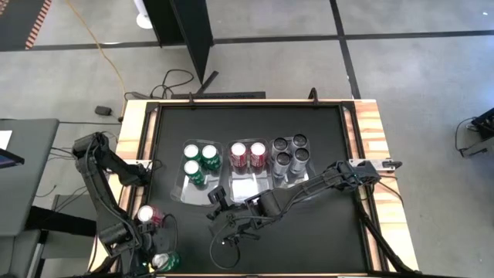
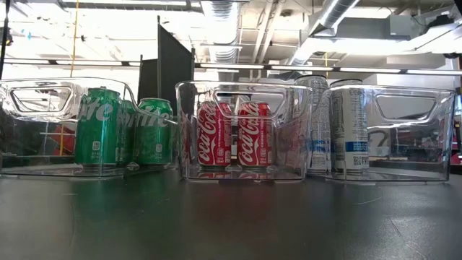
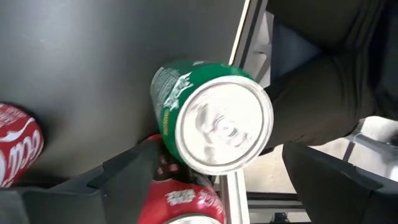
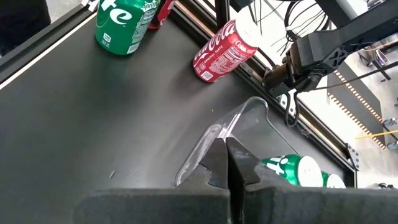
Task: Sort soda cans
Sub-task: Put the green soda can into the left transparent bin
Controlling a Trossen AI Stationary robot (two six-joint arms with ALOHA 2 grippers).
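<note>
Three clear trays stand in a row mid-table. The left tray (image 1: 184,194) holds three green soda cans (image 1: 198,162), the middle tray (image 1: 245,188) two red cans (image 1: 247,154), and the right tray (image 1: 302,177) several silver cans (image 1: 289,153). At the table's near left corner a green can (image 3: 205,118) stands upright, with a red can (image 3: 183,202) right beside it and another red can (image 1: 148,215) farther off. My left gripper (image 3: 217,155) hovers open over that green can, one finger on either side, apart from it. My right gripper (image 4: 227,158) is shut at the left tray's near rim (image 4: 217,132). My right gripper has its shut fingertips (image 4: 219,155) at the near rim of the left tray (image 4: 239,112), slanting down from the table's right. I cannot tell whether they touch the rim.
The loose cans stand close to the table's raised left edge rail (image 3: 239,43). Cables (image 1: 231,239) hang below my right arm near the front. Open black tabletop (image 1: 309,232) lies in front of the trays.
</note>
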